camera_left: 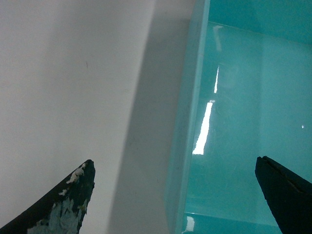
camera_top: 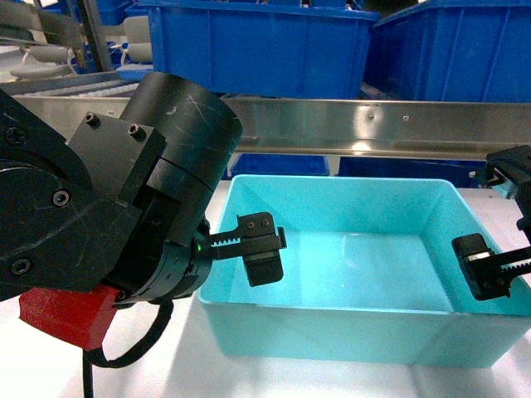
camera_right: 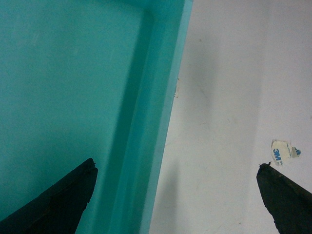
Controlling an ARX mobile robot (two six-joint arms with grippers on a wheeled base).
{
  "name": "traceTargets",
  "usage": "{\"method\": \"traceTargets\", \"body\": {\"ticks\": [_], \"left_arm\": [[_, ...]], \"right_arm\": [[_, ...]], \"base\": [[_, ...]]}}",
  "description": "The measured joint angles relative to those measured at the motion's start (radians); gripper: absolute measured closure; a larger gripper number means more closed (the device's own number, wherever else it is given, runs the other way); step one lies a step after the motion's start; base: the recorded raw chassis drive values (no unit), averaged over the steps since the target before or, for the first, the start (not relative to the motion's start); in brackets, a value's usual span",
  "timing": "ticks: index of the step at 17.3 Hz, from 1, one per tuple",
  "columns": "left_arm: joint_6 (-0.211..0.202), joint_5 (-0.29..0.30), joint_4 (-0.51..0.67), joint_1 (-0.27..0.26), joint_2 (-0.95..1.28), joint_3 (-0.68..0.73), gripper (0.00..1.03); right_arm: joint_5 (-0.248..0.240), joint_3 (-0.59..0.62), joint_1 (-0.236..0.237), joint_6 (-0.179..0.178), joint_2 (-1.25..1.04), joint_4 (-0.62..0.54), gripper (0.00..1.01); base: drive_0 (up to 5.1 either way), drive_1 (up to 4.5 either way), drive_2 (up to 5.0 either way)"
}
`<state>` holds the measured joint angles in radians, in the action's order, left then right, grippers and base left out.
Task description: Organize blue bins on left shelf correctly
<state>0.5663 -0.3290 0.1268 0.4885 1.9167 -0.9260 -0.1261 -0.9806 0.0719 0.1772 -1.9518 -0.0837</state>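
Head view | left pincer (camera_top: 217,249) spread over turquoise tub (camera_top: 348,332) wall, outer finger hidden | right pincer (camera_top: 513,249) spread, cropped

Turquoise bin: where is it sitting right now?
The turquoise bin sits low-centre in the head view on the white surface, before the steel rail, between both grippers.

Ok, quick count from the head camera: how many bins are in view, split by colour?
Pale turquoise tub on the white table: 1
Royal-blue crates on the steel shelf: 2, one left, one right
Total: 3
More blue shows below the rail, but whether that is separate bins cannot be told.
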Motion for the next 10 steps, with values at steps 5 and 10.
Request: {"method": "traceTargets", "body": {"ticks": [5, 10], "left_arm": [[0.029, 0.005, -0.031, 0.006, 0.037, -0.011, 0.05], [0.028, 0.005, -0.031, 0.006, 0.037, -0.011, 0.45]], "right_arm": [[0.048, 0.001, -0.001, -0.003, -0.013, -0.037, 0.03], [0.049, 0.006, -0.001, -0.005, -0.013, -0.037, 0.38]], "base": [[0.0, 0.0, 0.0], [0.0, 0.0, 0.0]]}}
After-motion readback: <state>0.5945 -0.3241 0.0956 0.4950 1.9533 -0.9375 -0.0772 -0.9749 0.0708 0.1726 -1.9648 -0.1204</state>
